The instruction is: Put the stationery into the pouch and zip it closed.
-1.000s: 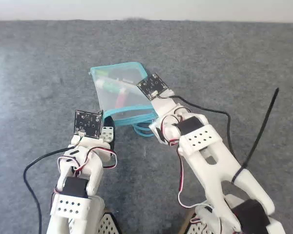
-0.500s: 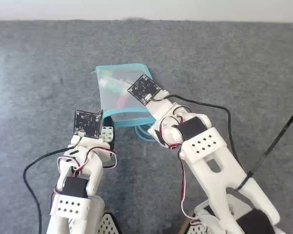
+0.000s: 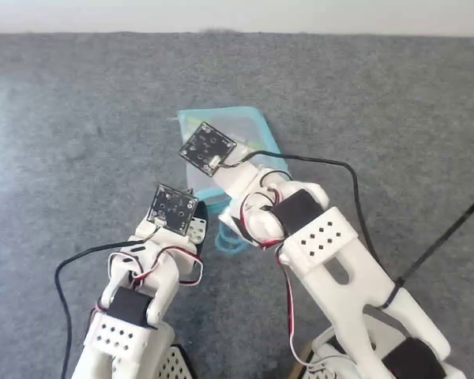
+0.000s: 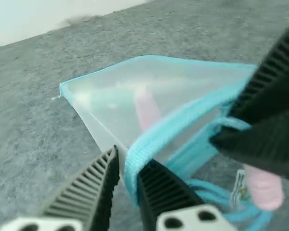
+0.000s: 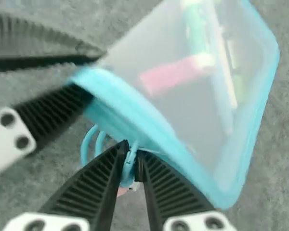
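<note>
The clear pouch (image 3: 241,126) with turquoise trim lies on the grey mat, with a pink item (image 5: 172,74) and a green pen (image 5: 196,21) inside it. My left gripper (image 4: 130,161) is shut on the near end of the pouch's turquoise zipper edge (image 4: 149,139). My right gripper (image 5: 131,150) is shut on the zipper pull (image 5: 130,166), right beside the left gripper's fingers (image 5: 48,115). From above, the right arm's wrist camera covers the near part of the pouch, and the left gripper (image 3: 197,229) sits at its near corner.
A turquoise cord loop (image 3: 231,242) hangs from the pull between the two arms. Black cables (image 3: 332,170) trail off the right arm. Open grey mat (image 3: 79,118) surrounds the pouch on the far, left and right sides.
The right gripper has travelled left along the zipper edge to meet the left gripper. The pouch has swung rightward, and the left arm has shifted right.
</note>
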### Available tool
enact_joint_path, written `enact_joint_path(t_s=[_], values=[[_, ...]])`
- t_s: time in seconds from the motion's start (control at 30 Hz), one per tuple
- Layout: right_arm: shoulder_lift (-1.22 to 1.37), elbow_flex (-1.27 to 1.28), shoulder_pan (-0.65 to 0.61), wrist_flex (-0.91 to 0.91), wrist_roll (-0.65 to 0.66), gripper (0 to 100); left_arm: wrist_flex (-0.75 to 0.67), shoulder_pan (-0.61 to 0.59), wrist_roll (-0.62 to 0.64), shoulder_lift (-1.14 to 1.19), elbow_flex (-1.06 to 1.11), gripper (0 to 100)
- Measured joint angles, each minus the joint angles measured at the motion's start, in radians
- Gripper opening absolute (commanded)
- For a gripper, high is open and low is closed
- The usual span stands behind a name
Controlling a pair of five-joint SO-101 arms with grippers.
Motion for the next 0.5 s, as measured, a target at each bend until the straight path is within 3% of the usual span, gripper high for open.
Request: enact_joint_path(t_s=[0.23, 0.5], values=[[0.000, -0.012, -0.031, 0.002, -0.002, 2.4, 0.008, 0.011, -0.020, -0.002, 0.000, 1], [-0.002, -0.029, -0.046, 0.178, 0.000, 41.2, 0.012, 0.015, -0.023, 0.002, 0.002, 1]])
